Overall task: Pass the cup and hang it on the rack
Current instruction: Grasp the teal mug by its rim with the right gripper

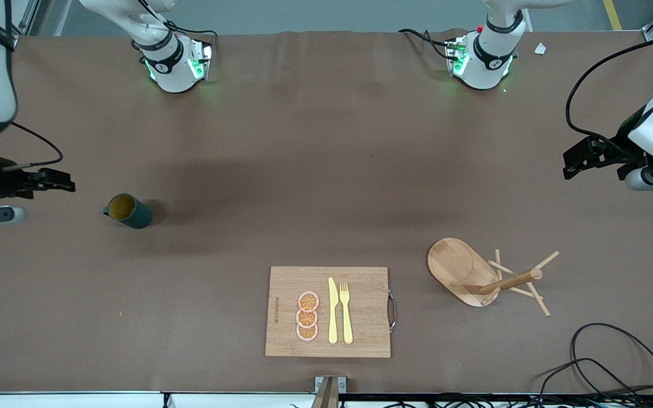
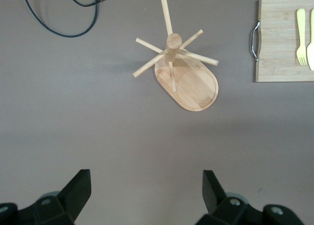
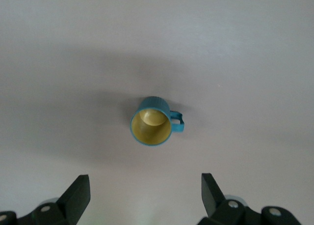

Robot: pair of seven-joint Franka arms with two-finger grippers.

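My right gripper [image 1: 57, 181] hangs in the air at the right arm's end of the table [image 1: 326, 141], fingers spread wide and holding nothing. Its wrist view looks down on the cup [image 3: 152, 122], which stands upright on the table, mouth up, its handle [image 3: 177, 123] sticking out to one side. My left gripper [image 1: 579, 161] hangs at the left arm's end, fingers wide apart too, nothing between them. The rack [image 1: 488, 277] stands upright on its oval base toward that end, pegs bare, well apart from the cup. Between cup and rack, nearer the front camera, lies a board [image 1: 329, 311] with a knife [image 1: 333, 310], a fork [image 1: 346, 311] and three orange slices [image 1: 307, 316].
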